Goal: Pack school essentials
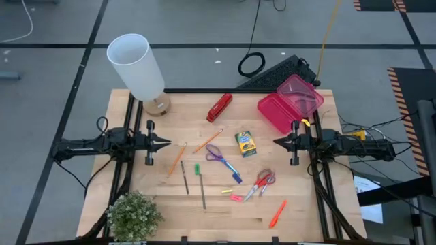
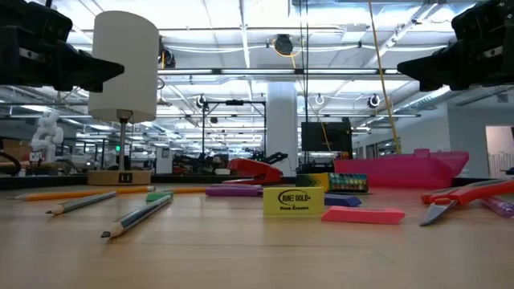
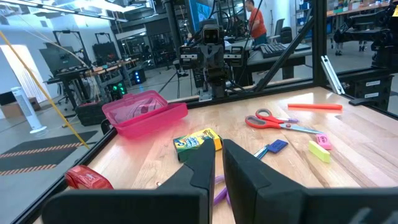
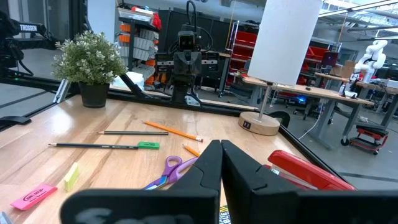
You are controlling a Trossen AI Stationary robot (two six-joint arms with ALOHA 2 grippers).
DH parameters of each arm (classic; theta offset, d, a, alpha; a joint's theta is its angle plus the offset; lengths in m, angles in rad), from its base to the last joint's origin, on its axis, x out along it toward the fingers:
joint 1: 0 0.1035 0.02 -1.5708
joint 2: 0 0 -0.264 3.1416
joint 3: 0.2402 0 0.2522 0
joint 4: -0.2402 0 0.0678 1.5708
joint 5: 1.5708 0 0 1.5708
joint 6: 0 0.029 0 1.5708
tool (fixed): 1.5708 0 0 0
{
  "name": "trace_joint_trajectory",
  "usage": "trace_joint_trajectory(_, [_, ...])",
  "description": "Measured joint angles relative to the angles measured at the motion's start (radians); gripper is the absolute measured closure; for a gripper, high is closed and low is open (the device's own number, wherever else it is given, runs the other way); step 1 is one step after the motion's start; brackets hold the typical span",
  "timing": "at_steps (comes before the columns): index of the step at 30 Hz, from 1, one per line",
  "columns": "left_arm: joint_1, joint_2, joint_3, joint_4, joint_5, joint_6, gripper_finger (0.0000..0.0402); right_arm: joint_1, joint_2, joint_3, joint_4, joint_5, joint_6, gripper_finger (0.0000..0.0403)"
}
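Both grippers, left gripper [image 1: 165,143] and right gripper [image 1: 278,142], are parked nearly closed and empty, with the crayon box [image 1: 246,143] found centre-frame, nearer the right one.

A white lamp [image 1: 138,67] stands at the table's [image 1: 170,204] far left corner, a red stapler [image 1: 219,107] and pink box [image 1: 289,102] lie along its far edge, and a potted plant [image 1: 133,215] sits at the near left.

even, bright overhead lighting; ceiling strip lights show in the low view. shadows on the pale wooden table [image 1: 225,204] are faint. nearest table surface in the low view is blurred.
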Motion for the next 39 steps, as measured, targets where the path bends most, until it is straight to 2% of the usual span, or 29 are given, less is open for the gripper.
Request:
trace_joint_trajectory(28, [0.0,0.0,0.0,0.001,-0.011,0.0,0.0366,0.0,0.0,0.008,0.01,0.0,0.013,0.0403])
trace_joint_trajectory(34, [0.0,0.0,0.0,0.001,-0.016,-0.056,0.0366,0.0,0.033,0.101,-0.063,-0.002,0.017,0.0403])
trace_joint_trajectory(39, [0.0,0.0,0.0,0.001,-0.021,-0.13,0.0366,0.0,0.129,0.243,-0.162,-0.001,0.034,0.0403])
